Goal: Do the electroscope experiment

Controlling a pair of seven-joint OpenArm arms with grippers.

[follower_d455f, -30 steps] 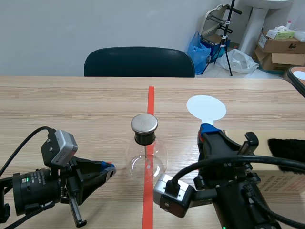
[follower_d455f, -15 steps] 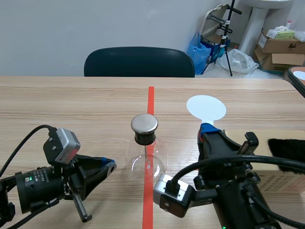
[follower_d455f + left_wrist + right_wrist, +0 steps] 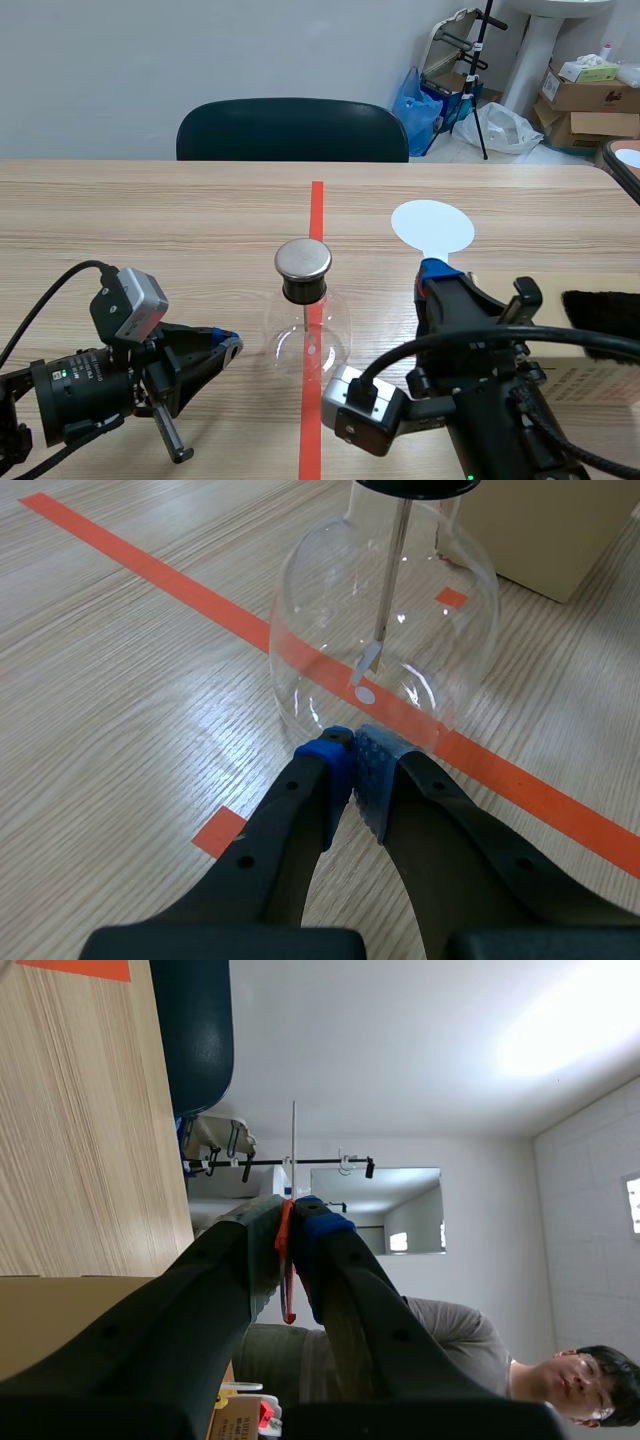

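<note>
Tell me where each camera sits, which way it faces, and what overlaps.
Scene view: between the arms, facing across the table; left end effector and right end effector show.
Left wrist view: above the shut left end effector, looking down at the flask.
Right wrist view: rolled sideways, past its end effector clamping the white disc, toward a person.
Shared: flask in scene and left wrist views.

Wooden table (image 3: 150, 220), pale grain running crosswise. An orange-red tape line (image 3: 317, 210) runs down its middle, away from the robot. A round glass flask (image 3: 306, 325) with a black stopper and a flat metal cap stands upright on this line; a thin rod hangs inside it. Two small tape squares (image 3: 222, 830) lie on either side of the line, near the flask. A beige cardboard box (image 3: 590, 365) rests on the table to the flask's right, apart from it.
</note>
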